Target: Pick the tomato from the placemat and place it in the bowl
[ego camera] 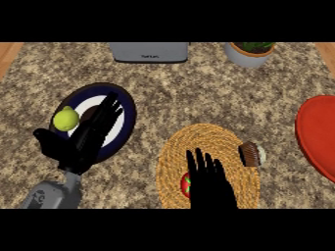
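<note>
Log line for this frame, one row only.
phase: pre-grasp | right robot hand: open, over tomato | tomato: on placemat | red bowl: no tomato | left robot hand: open, resting

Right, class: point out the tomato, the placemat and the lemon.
tomato (185,188): head view, visible red left edge.
placemat (199,139): head view, bare woven upper part.
lemon (65,118): head view, its middle.

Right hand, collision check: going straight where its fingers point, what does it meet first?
Way looks free: past the right hand only flat placemat and counter, perhaps the toaster far on.
</note>
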{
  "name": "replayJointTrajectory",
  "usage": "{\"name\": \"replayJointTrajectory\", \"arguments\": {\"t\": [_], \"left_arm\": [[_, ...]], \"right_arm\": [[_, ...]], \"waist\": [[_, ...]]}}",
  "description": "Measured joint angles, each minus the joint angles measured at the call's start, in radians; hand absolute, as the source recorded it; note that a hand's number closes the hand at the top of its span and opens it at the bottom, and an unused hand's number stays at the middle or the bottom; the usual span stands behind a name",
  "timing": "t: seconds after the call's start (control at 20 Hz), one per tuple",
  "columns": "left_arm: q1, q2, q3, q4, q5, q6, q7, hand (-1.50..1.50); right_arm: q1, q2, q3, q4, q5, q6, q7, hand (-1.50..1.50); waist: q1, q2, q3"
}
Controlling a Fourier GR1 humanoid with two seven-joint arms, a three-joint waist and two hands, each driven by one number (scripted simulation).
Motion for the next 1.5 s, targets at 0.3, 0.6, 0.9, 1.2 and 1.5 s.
{"name": "replayJointTrajectory", "arguments": {"t": [0.3, 0.6, 0.9, 1.2, 1.5], "left_arm": [[0.003, -0.013, 0.002, -0.003, -0.018, -0.002, 0.011, 0.00], [0.002, -0.025, 0.020, -0.005, -0.025, -0.017, 0.022, 0.00], [0.028, -0.022, 0.040, -0.036, -0.027, -0.041, 0.041, 0.00], [0.037, -0.041, 0.051, -0.024, -0.050, -0.054, 0.025, 0.00], [0.048, -0.064, 0.059, -0.019, -0.076, -0.067, 0.016, 0.00]], "right_arm": [[-0.033, 0.008, -0.039, 0.090, -0.042, 0.017, -0.013, -1.50], [-0.065, 0.011, -0.013, 0.155, -0.046, -0.003, -0.004, -1.50], [-0.056, 0.010, 0.020, 0.219, -0.021, -0.056, -0.004, -1.50], [-0.069, 0.014, 0.015, 0.275, -0.010, -0.106, -0.013, -1.50], [-0.073, 0.016, -0.002, 0.341, -0.003, -0.163, -0.038, -1.50]], "waist": [[-0.003, -0.001, 0.001], [-0.005, -0.001, 0.001], [-0.004, -0.002, 0.001], [-0.006, -0.002, 0.001], [-0.006, -0.001, 0.001]]}}
